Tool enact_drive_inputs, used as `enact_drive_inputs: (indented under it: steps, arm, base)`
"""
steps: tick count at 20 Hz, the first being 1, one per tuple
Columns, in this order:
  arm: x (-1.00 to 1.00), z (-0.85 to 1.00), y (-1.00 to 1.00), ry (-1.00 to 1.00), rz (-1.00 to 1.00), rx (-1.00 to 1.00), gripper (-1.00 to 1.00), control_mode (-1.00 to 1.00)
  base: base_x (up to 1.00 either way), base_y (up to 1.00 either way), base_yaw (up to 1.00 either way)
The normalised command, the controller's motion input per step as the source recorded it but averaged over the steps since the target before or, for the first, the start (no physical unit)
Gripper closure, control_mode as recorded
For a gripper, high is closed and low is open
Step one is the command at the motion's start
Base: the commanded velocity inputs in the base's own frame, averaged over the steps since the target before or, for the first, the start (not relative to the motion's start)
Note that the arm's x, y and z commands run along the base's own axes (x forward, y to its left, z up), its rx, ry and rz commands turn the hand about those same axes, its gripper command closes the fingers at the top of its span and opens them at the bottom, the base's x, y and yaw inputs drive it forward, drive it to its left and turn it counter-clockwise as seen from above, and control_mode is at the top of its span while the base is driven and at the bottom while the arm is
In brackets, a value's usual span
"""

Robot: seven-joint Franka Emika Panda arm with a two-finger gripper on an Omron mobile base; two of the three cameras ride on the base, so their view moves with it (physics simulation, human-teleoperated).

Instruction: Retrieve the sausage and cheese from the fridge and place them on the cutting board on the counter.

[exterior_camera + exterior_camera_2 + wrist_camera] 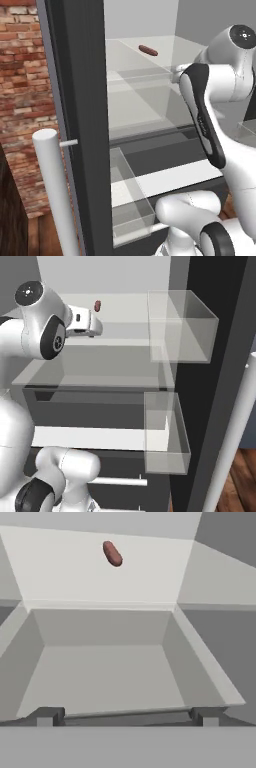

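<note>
Gripper (125,716) jaws spread wide, grasping nothing.
Small reddish-brown sausage (112,553) lies far back on white fridge shelf (75,577).

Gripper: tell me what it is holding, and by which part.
Nothing is held. The gripper stands open with its fingertips spread wide apart and bare space between them. The sausage lies untouched farther back on the fridge shelf.

Flat, even rendered light; soft shadows, slight blur, no glare.
</note>
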Motion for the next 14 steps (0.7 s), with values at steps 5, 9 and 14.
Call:
enact_drive_inputs:
  steps: [5,9,14]
  arm:
    - [0.92,0.46,0.12,0.07,0.00,0.00,-1.00,-1.00]
    - [0.99,0.44,0.12,0.14,0.00,0.00,-1.00,-1.00]
    - [1.00,-0.03,0.08,0.01,0.02,0.00,-1.00,-1.00]
  base:
    - [0.00,0.00,0.00]
    - [0.00,0.00,0.00]
    - [0.00,0.00,0.00]
